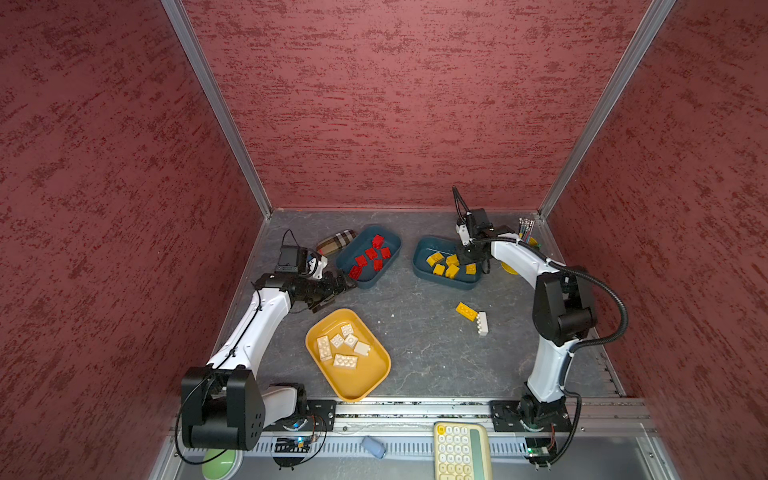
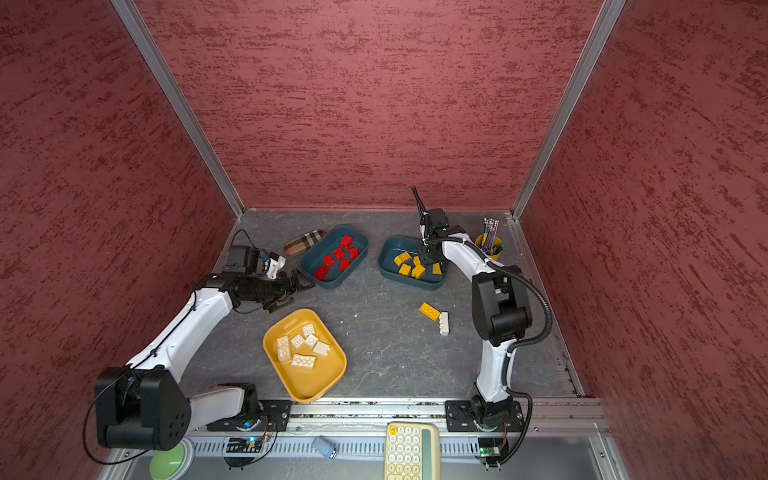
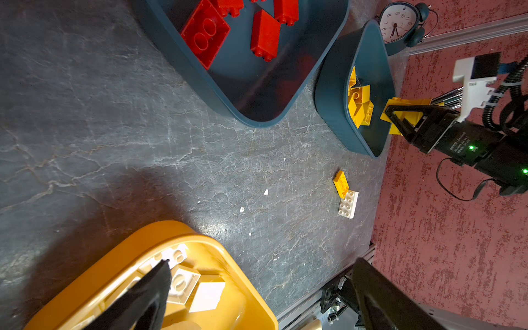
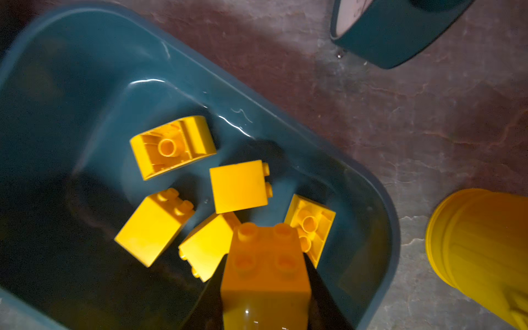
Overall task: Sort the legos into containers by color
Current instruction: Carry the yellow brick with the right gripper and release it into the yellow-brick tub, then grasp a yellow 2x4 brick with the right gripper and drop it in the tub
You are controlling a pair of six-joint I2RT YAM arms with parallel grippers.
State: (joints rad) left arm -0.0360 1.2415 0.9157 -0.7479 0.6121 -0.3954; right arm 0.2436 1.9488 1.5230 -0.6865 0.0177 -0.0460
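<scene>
Several red legos (image 1: 371, 253) lie in the left teal container (image 1: 360, 241) and several yellow ones (image 1: 444, 266) in the right teal container (image 1: 428, 248). White legos (image 1: 343, 347) fill the mustard container (image 1: 363, 379). A loose yellow brick (image 1: 466, 311) touches a loose white brick (image 1: 482, 323) on the table. My right gripper (image 4: 264, 271) hangs over the right teal container, shut on a yellow brick (image 4: 265, 288). Between the red legos' container and the mustard one, my left gripper (image 1: 334, 296) stands open and holds nothing.
A plaid pouch (image 1: 336, 242) lies to the left of the left teal container. A yellow cup with pens (image 2: 489, 245) and a teal alarm clock (image 3: 400, 23) stand at the back right. A keypad (image 1: 461, 451) and a green button (image 1: 220, 461) sit beyond the front rail.
</scene>
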